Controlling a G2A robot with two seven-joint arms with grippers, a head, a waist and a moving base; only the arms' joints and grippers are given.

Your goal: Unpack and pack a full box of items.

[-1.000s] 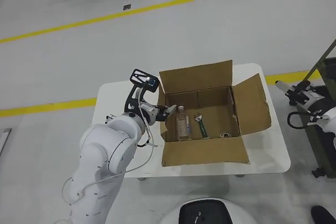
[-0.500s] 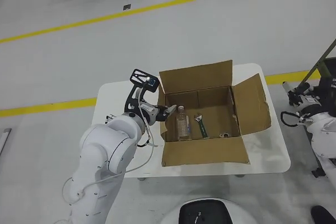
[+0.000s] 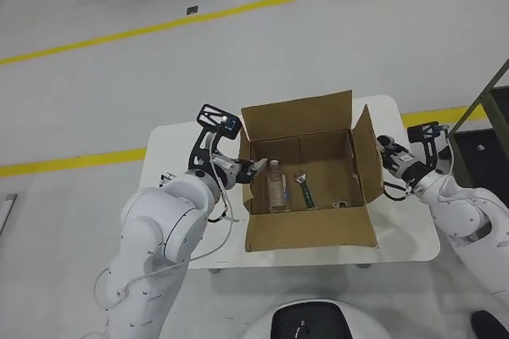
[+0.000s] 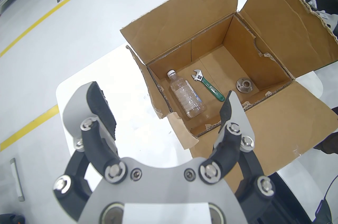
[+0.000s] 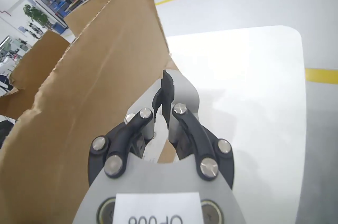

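Seen from above, with twelve o'clock taken as the side farthest from the robot, an open cardboard box [image 3: 310,230] was placed on a white table [image 3: 176,144], slightly toward three o'clock of its middle. Three items were laid on the box floor. A clear plastic bottle [image 4: 187,98] was laid on its side along the nine o'clock wall, its white cap pointed to twelve o'clock. A green-handled wrench [image 4: 208,85] was laid just beside it at the middle of the floor, apart from the bottle. A round metal flange [image 4: 244,84] was set near the five o'clock corner, well clear of the wrench.

The left gripper [image 4: 162,93] was held above the table at the box's nine o'clock side, outside the torn flap there, with its fingers spread wide and nothing between them.

The right gripper [image 5: 165,82] was held at the box's three o'clock side, against the outer face of the side flap [image 3: 362,157], which was stood nearly upright. Its fingers were drawn together; whether any cardboard was pinched between the pads could not be told.
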